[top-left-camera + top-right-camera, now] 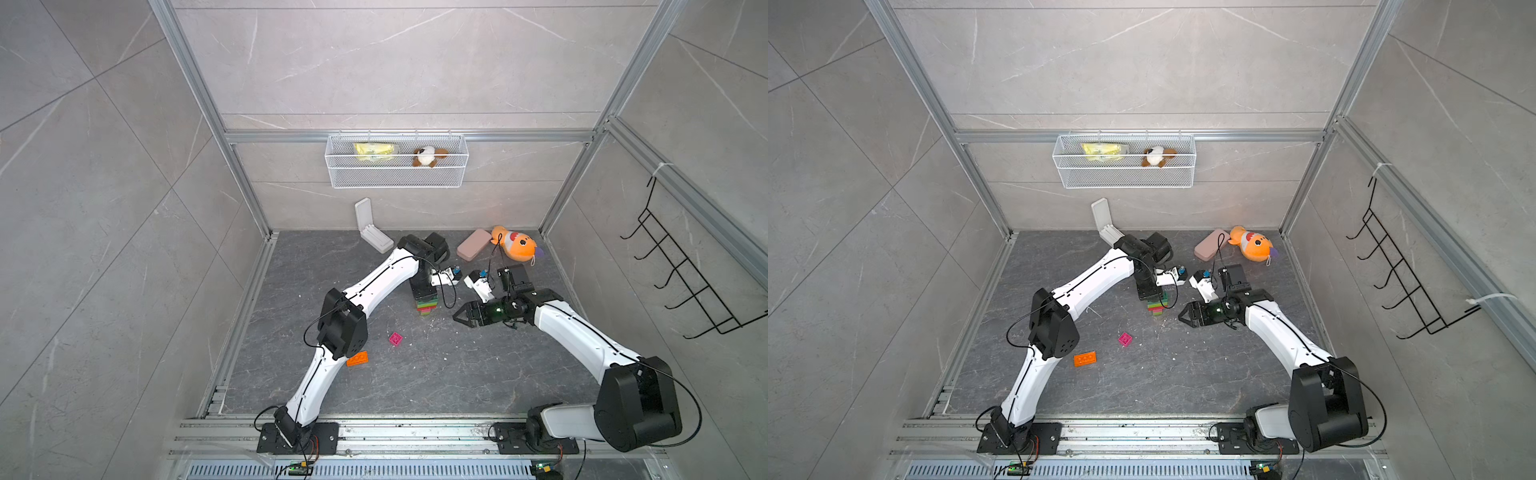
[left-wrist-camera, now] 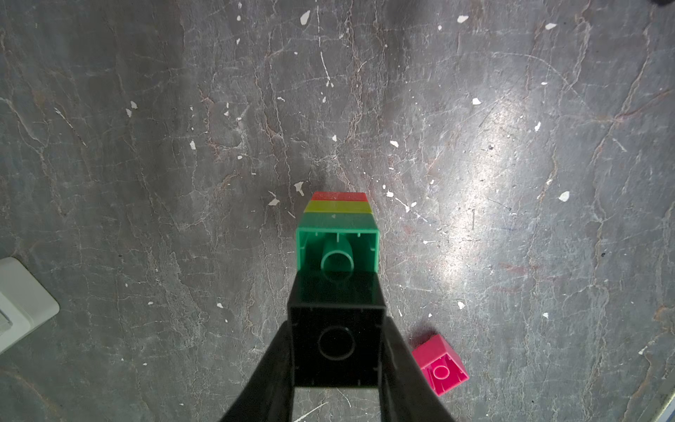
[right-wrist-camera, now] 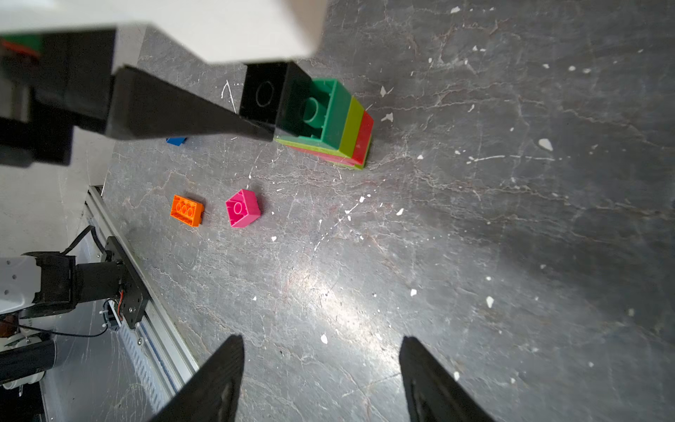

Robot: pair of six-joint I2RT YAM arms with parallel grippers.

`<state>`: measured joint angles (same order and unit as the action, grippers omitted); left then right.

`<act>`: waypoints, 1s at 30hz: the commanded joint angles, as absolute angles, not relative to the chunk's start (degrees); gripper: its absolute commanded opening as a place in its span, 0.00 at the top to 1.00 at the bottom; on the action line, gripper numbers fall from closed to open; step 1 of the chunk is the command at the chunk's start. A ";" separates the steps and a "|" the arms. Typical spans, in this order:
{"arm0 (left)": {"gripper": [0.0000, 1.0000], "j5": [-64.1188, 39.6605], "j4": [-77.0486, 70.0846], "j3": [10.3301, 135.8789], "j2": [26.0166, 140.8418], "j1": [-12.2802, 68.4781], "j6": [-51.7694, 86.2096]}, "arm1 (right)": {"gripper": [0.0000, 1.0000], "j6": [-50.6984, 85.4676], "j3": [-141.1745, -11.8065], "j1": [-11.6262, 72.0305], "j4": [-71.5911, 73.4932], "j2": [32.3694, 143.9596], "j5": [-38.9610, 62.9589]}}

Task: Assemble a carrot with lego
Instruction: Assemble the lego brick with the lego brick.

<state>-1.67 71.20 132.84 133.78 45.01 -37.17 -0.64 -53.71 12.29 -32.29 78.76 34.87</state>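
On the dark floor, off to the left of the carrot [image 1: 426, 305] and closer to the robot's base, there's a loose orange brick [image 1: 357, 358]. A pink brick [image 1: 395, 339] lies a bit nearer the carrot, and both are well apart from it. The carrot itself is a striped stack standing mid-floor, green on top with lime, red and pink layers under it. The left gripper [image 2: 338, 365] points straight down at it, clamped tight on a black brick [image 3: 263, 93] that touches the carrot's green brick [image 2: 338, 248], hollow sides up. Just right of the carrot, the right gripper [image 3: 321, 338] hangs with its jaws apart, holding nothing. Behind the carrot to the right sit a pink case [image 1: 473, 245] and an orange plush fish [image 1: 515, 245].
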 commanded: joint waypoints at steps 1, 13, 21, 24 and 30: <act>0.89 -0.88 76.84 130.02 139.64 44.51 -36.76 | 0.29 -0.04 -53.48 12.12 -32.34 79.12 34.59; 0.77 -2.98 75.25 132.24 137.98 43.81 -37.27 | 0.29 0.00 -53.57 12.00 -33.20 78.30 33.97; 0.59 -5.89 70.81 132.07 132.10 43.81 -37.73 | 0.29 -0.05 -53.63 12.03 -33.05 78.75 33.92; 0.53 -5.63 70.49 132.01 131.72 43.85 -37.45 | 0.29 -0.15 -53.68 12.02 -33.10 78.66 33.91; 0.48 -4.69 69.79 132.00 131.16 43.79 -36.39 | 0.29 -0.11 -53.75 11.97 -33.13 78.57 34.07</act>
<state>-4.58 70.22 131.96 133.84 43.94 -37.06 -0.67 -53.71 12.29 -32.32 78.76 34.44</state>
